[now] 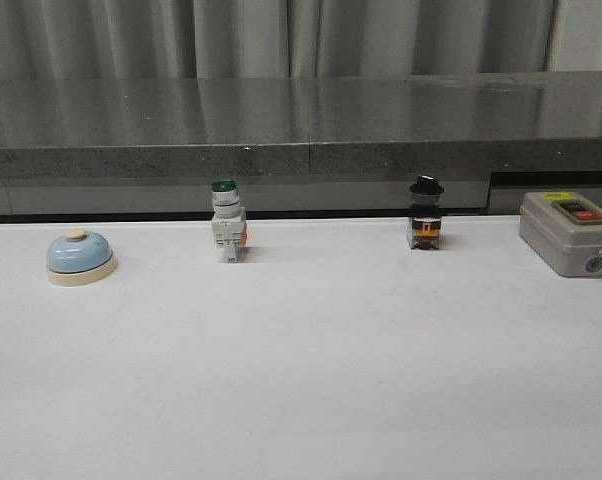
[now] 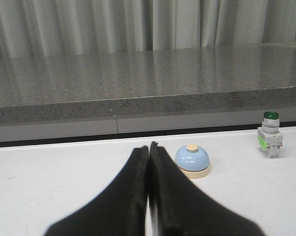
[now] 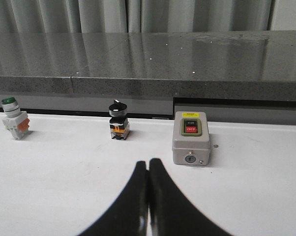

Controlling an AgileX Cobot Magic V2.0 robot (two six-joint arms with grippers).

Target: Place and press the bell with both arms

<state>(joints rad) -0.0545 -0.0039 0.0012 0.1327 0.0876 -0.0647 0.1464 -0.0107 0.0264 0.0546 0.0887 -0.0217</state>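
Currently the bell [image 1: 80, 258] sits upright on the white table [image 1: 311, 380], far left in the front view, with nothing touching it. Green-capped switch [image 1: 227, 233] stands to its right, black-knobbed switch [image 1: 426, 213] further right, grey box with red and black buttons [image 1: 571, 232] at the right edge. Left gripper [image 2: 149, 149]: fingers pressed together, empty, tips near the bell but apart from it. Right gripper [image 3: 148, 163]: fingers clenched together, empty, hovering in front of the grey box. Neither arm appears in the front view.
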